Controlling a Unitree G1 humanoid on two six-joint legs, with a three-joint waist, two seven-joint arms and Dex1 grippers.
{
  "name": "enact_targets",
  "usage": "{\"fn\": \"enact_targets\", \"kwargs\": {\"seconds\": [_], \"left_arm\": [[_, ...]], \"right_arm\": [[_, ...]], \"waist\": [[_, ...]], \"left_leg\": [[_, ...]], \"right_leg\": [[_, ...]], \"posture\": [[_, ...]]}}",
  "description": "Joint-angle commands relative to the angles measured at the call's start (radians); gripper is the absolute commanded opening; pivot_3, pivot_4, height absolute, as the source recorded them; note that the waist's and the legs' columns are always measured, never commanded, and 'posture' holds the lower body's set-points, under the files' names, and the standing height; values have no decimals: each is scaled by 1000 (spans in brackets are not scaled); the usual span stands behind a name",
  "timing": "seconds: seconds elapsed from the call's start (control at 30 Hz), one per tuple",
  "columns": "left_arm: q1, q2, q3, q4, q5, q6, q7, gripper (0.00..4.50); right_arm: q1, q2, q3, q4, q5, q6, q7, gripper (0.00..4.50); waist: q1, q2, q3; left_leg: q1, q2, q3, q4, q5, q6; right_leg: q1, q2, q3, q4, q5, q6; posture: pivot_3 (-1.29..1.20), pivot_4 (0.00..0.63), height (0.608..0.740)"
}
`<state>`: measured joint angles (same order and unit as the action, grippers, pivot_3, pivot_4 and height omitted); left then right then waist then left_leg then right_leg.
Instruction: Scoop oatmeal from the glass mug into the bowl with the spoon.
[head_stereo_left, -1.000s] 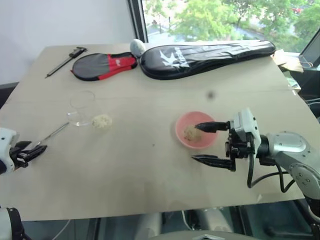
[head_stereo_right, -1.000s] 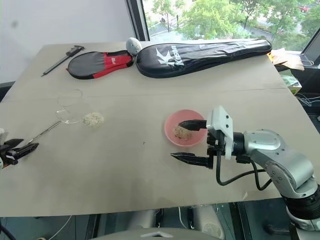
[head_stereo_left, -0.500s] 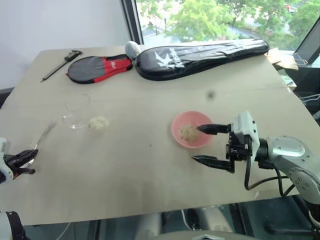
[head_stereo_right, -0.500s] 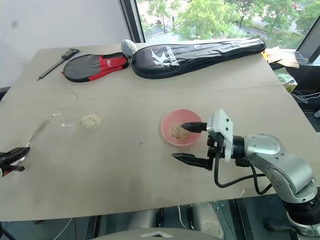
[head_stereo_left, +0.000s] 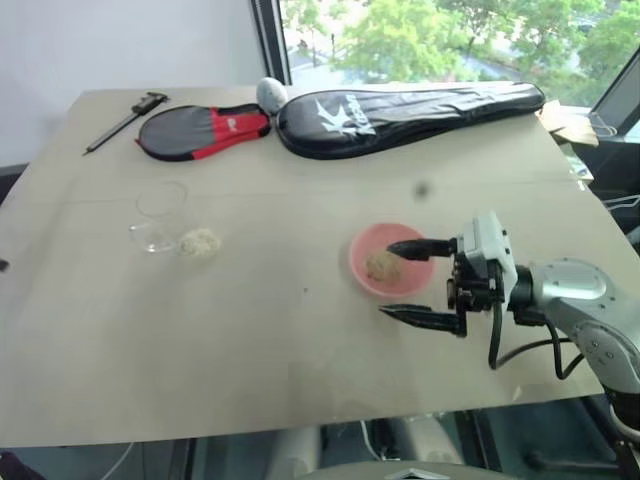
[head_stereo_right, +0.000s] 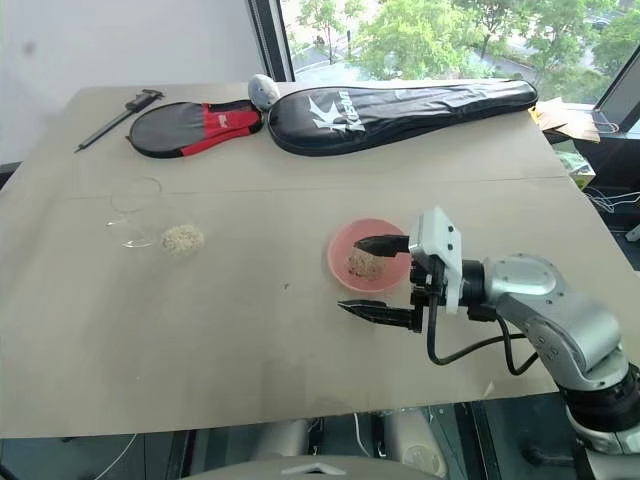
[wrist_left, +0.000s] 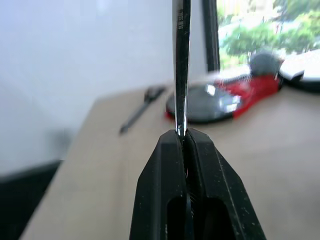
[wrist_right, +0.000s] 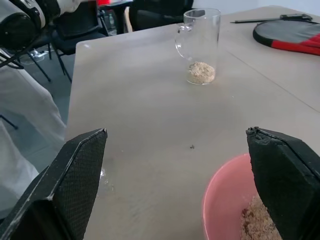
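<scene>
The glass mug (head_stereo_left: 160, 214) stands upright at the table's left, with a small clump of oatmeal (head_stereo_left: 200, 241) inside at the bottom. The pink bowl (head_stereo_left: 388, 262) sits right of centre and holds more oatmeal (head_stereo_left: 382, 265). My right gripper (head_stereo_left: 408, 283) is open, one finger over the bowl's rim and the other in front of the bowl. In the right wrist view the mug (wrist_right: 200, 41) and the bowl (wrist_right: 225, 200) show between its fingers (wrist_right: 75, 185). In the left wrist view my left gripper (wrist_left: 182, 134) is shut on the spoon (wrist_left: 181, 65), whose handle rises straight from the fingertips, head hidden.
A long black racket cover (head_stereo_left: 410, 105), a smaller red-and-black cover (head_stereo_left: 200, 130) and a grey rounded object (head_stereo_left: 270, 92) lie along the table's far edge. A black caliper-like tool (head_stereo_left: 125, 120) lies at the far left corner. A window is behind the table.
My left gripper shut on the spoon's handle at the table's left edge and lifted it off the table, out of the head views. The right arm has kept still.
</scene>
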<state>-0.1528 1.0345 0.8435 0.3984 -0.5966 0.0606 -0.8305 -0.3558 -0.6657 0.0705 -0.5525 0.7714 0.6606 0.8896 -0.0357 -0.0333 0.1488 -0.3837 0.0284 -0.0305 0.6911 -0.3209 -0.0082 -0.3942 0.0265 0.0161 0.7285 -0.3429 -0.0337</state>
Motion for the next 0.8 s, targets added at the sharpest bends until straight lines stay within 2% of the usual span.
{"fn": "enact_targets", "kwargs": {"seconds": [0.03, 0.13, 0.23, 0.27, 0.33, 0.4, 0.57, 0.67, 0.8], "left_arm": [[-33, 13, 19, -324, -86, 118, 102, 54], [-67, -12, -56, -517, -118, 198, 174, 54], [-113, -55, -204, -671, -95, 228, 232, 54], [-125, -68, -243, -698, -78, 230, 244, 54], [-157, -106, -398, -765, 23, 209, 271, 54], [-192, -146, -515, -796, 116, 187, 301, 54], [-272, -255, -700, -796, 287, 107, 334, 54], [-285, -297, -755, -782, 353, 61, 322, 54], [-291, -311, -781, -772, 412, 21, 302, 54]], "right_arm": [[-92, 49, -26, 29, 60, 30, -30, 4500], [-168, 108, -42, 72, 86, 74, -104, 4500], [-259, 169, -45, 106, 113, 131, -191, 4500], [-285, 189, -46, 118, 117, 143, -215, 4500], [-373, 264, -58, 180, 124, 170, -313, 4500], [-439, 326, -69, 230, 133, 204, -391, 4500], [-547, 466, -91, 336, 134, 232, -523, 4500], [-582, 522, -104, 383, 123, 243, -585, 4500], [-623, 586, -161, 420, 190, 271, -639, 4500]], "waist": [[0, 1, 0], [1, 3, 1], [1, 7, 4], [1, 7, 4], [-4, 7, 4], [-6, 7, 4], [-5, 7, 4], [-5, 7, 4], [-6, 7, 4]], "left_leg": [[0, 0, 0, 0, 0, 0], [0, -1, 0, 0, 0, 0], [0, -1, 0, 0, 0, -1], [0, -1, 0, 0, 1, -1], [0, -2, 0, 0, 1, -2], [0, -2, 1, 0, 2, -3], [-2, -2, 1, 0, 3, -4], [-3, -2, 3, 0, 3, -4], [-5, -2, 3, 0, 3, -4]], "right_leg": [[0, 0, 0, 0, 0, 0], [0, 0, 0, 1, 0, 0], [0, 0, 0, 2, 0, 0], [0, 0, 0, 2, 0, 0], [0, 0, 0, 2, 0, 0], [0, 1, 1, 3, 0, 0], [-2, 1, 1, 1, 0, 0], [-2, 1, 3, 1, 0, 0], [-3, 1, 3, 2, 0, 0]], "posture": [[0, 150, 740], [0, 150, 740], [0, 150, 740], [0, 150, 740], [0, 150, 740], [0, 150, 740], [0, 150, 740], [0, 150, 740], [0, 150, 740]]}}
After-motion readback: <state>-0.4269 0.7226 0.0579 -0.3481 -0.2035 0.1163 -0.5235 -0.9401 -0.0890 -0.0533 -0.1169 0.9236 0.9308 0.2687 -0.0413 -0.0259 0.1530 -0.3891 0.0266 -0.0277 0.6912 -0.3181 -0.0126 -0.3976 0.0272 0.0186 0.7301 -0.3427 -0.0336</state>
